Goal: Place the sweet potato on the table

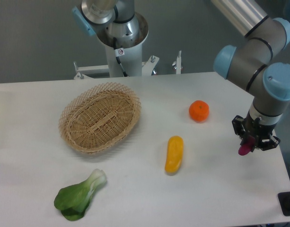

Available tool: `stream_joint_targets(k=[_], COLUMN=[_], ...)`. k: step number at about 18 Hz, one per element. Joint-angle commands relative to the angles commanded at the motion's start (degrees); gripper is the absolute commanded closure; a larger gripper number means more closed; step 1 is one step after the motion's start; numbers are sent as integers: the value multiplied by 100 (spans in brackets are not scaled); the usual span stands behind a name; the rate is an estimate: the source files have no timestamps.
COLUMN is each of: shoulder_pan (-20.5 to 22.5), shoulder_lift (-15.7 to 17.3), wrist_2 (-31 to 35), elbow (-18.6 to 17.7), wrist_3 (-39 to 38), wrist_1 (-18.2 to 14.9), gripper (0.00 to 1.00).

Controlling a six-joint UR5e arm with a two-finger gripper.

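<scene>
At the right side of the white table, my gripper points downward and is shut on the sweet potato. Only the tuber's magenta lower end pokes out below the black fingers; the rest is hidden by the gripper. It is held over the tabletop near the right edge, and I cannot tell whether it touches the surface.
A round orange fruit lies left of the gripper, and a yellow oblong vegetable sits mid-table. An oval wicker basket stands at the left. A green leafy bok choy lies near the front edge.
</scene>
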Motion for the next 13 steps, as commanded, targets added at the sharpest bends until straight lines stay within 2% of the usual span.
stream_joint_targets(k=[13], shoulder_pan=[-17], shoulder_lift=[35], wrist_2=[-61], elbow=[-70], wrist_3=[-70], wrist_1=[-9], gripper=[74])
